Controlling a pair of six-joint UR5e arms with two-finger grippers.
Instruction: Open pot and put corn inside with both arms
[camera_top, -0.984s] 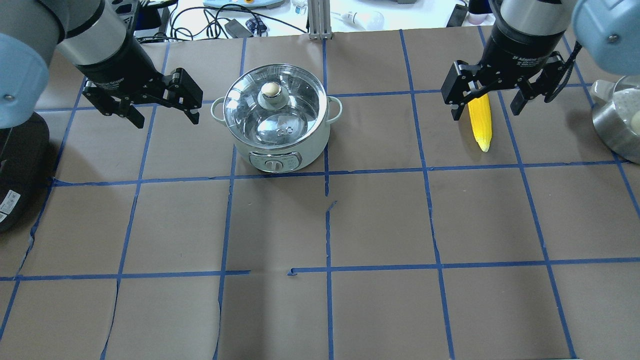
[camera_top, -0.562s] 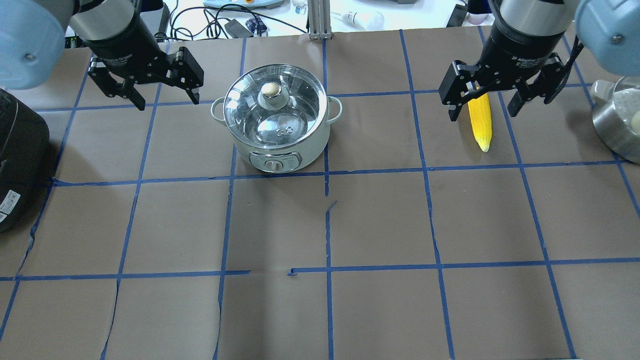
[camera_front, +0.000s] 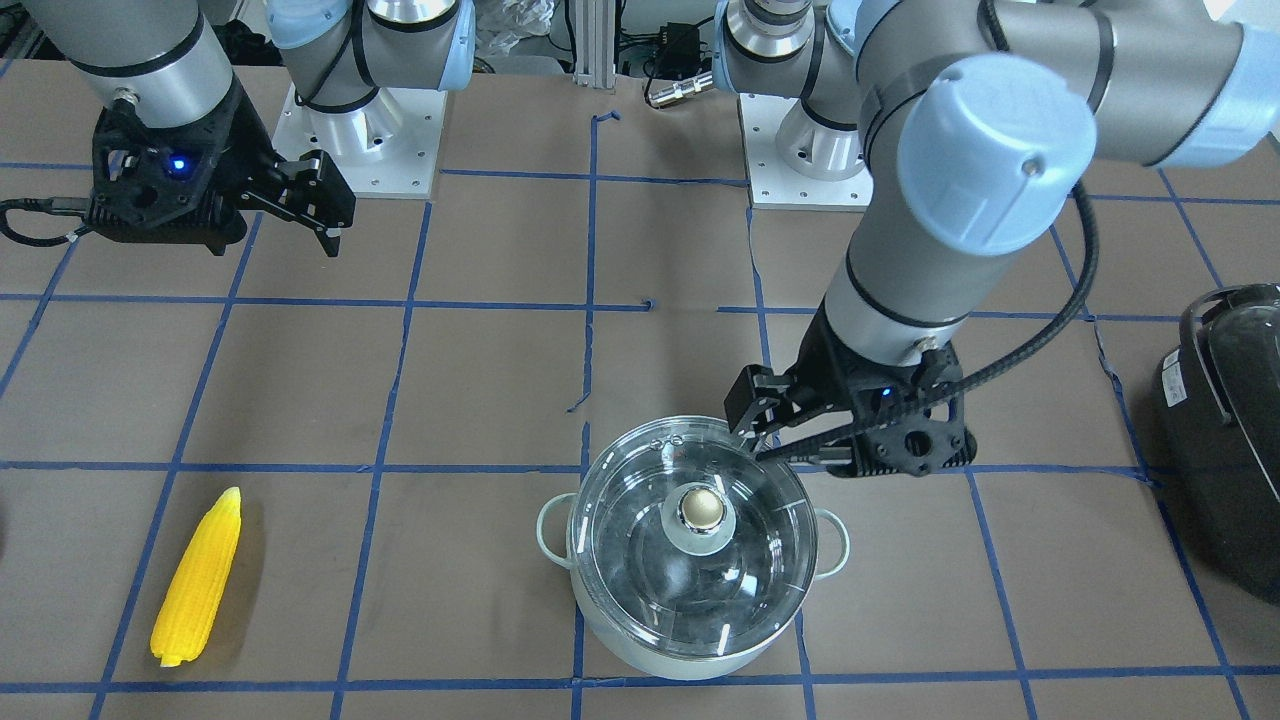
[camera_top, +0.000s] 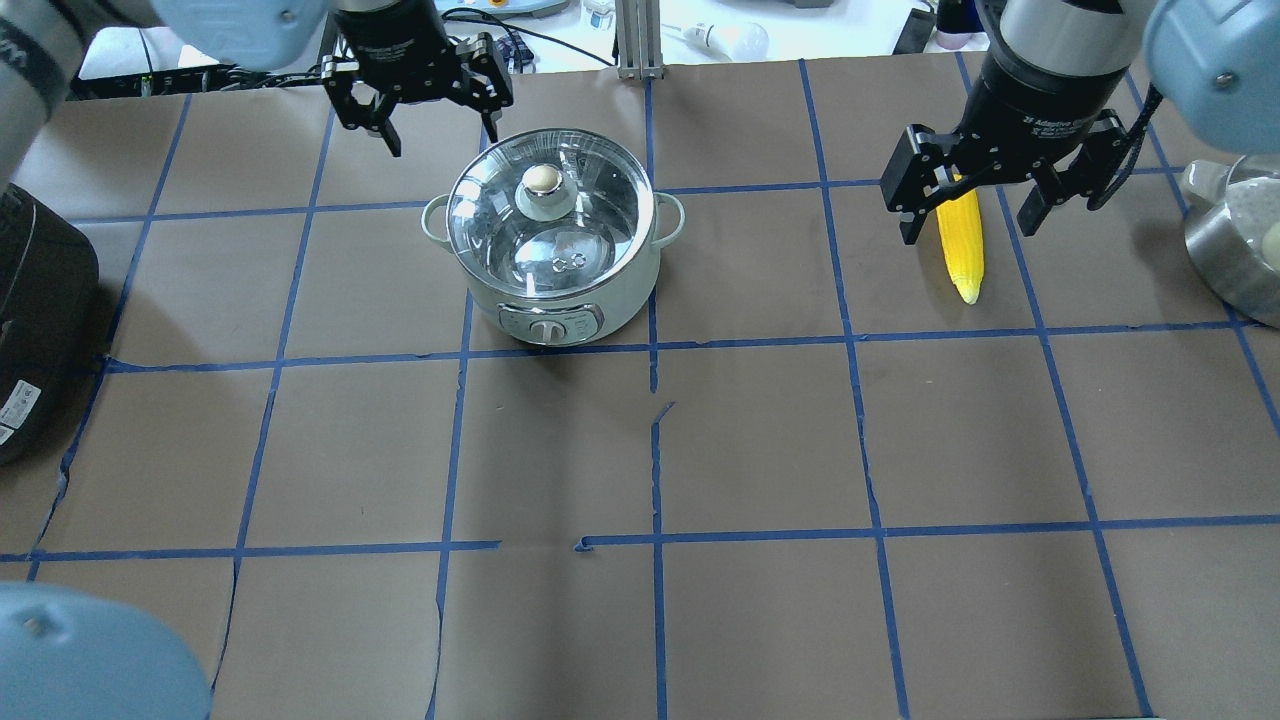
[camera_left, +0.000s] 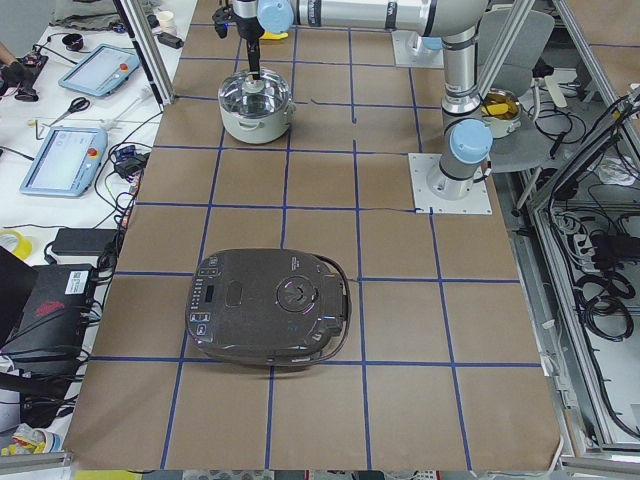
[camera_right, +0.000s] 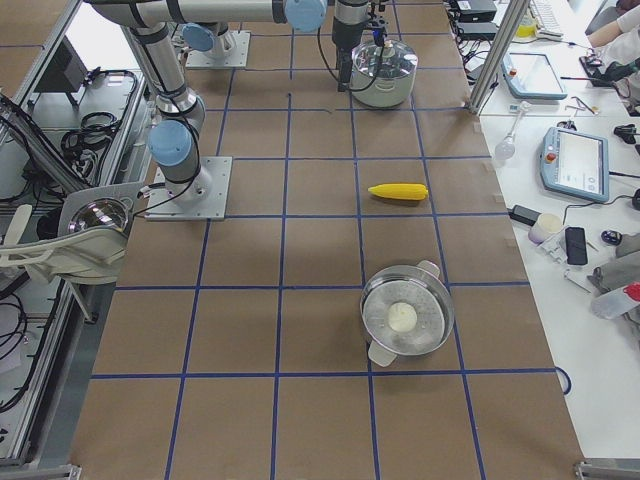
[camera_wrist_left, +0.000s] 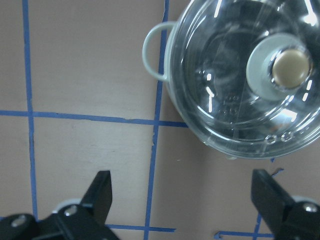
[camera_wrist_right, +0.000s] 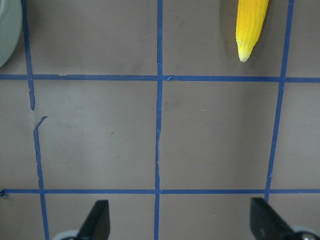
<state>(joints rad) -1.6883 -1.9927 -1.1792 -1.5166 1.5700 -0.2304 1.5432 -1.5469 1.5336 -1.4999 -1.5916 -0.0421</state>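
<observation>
Mint-white pot (camera_top: 575, 300) sits on the table (camera_top: 760, 440), in the far half and left of centre as the robot sees it. Glass lid (camera_top: 590, 225) is on, seated flat on the rim, with the brass knob (camera_top: 541, 180) at its centre. Pot not opened yet.

Left pincer (camera_top: 442, 140) is spread wide and empty. It hangs above the table near the pot, towards the pot's left handle, touching nothing. Its wrist view looks straight down: lid and one loop handle are at top right, and both fingertips are over bare table.

Corn (camera_top: 962, 250) lies flat on the table, well apart from the pot on the robot's right, inside one grid square. The pointed end faces the robot.

Right pincer (camera_top: 970, 228) is spread wide and empty. The overhead view has it overlapping the corn's thick end. The front view shows it up off the table and clear of the corn. Its wrist view catches only the corn's tip at the top edge, not between the fingers.

Blue tape (camera_top: 655, 450) marks the grid. Black cooker (camera_top: 40, 290) is on the left part of the table, steel pan (camera_top: 1235, 250) on the right part.
</observation>
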